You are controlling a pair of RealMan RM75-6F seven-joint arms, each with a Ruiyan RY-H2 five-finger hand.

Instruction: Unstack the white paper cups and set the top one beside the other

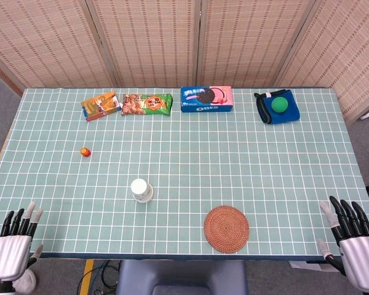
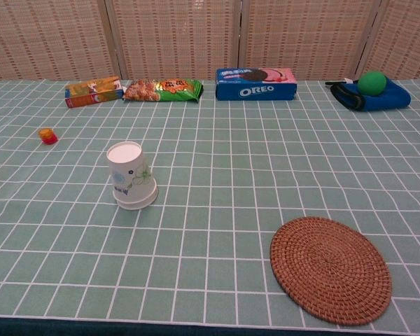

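Observation:
The white paper cups [image 1: 141, 190] stand stacked upside down, rim on the table, left of centre near the front; the chest view shows the stack [image 2: 131, 176] with a green and blue print on its side. My left hand [image 1: 13, 243] hangs at the front left corner of the table, fingers apart and holding nothing, well left of the cups. At the front right corner is my right hand [image 1: 353, 241], also empty with its fingers spread. Neither hand appears in the chest view.
A round woven coaster [image 1: 226, 228] lies front right of the cups. A small red and yellow cap [image 1: 85, 151] sits to the left. Along the far edge lie an orange snack box [image 1: 100, 105], a green snack bag [image 1: 147, 104], an Oreo box [image 1: 207, 98] and a blue pouch with a green ball [image 1: 277, 106].

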